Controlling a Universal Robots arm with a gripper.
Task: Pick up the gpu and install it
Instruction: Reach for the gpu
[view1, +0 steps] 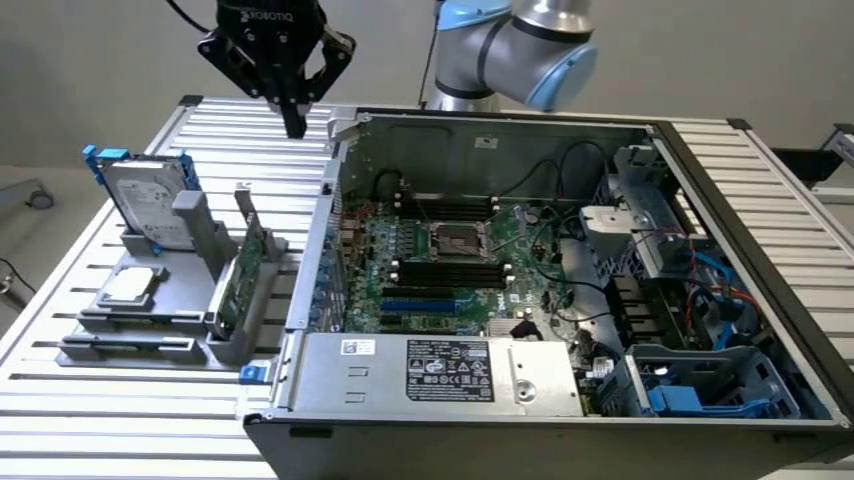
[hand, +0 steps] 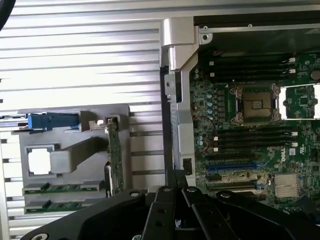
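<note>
The gpu (view1: 236, 278) stands on edge in a grey holder (view1: 254, 330) on the slatted table, just off the open computer case's side wall on the exterior view's left. It is a thin green card with a silver bracket at its upper end. The wrist view sees the gpu (hand: 114, 157) edge-on as a narrow green strip. My gripper (view1: 292, 122) hangs high above the table by the case's far corner, well beyond the gpu, its fingers shut together with nothing between them. In the wrist view the gripper (hand: 175, 189) points down over the case's wall.
An open computer case (view1: 747, 210) lies on its side with the motherboard (view1: 454, 265) exposed. The grey holder also carries a hard drive with blue rails (view1: 140, 195), a small square silver chip (view1: 130, 287) and memory sticks (view1: 127, 350). The arm's elbow (view1: 514, 45) is behind the case.
</note>
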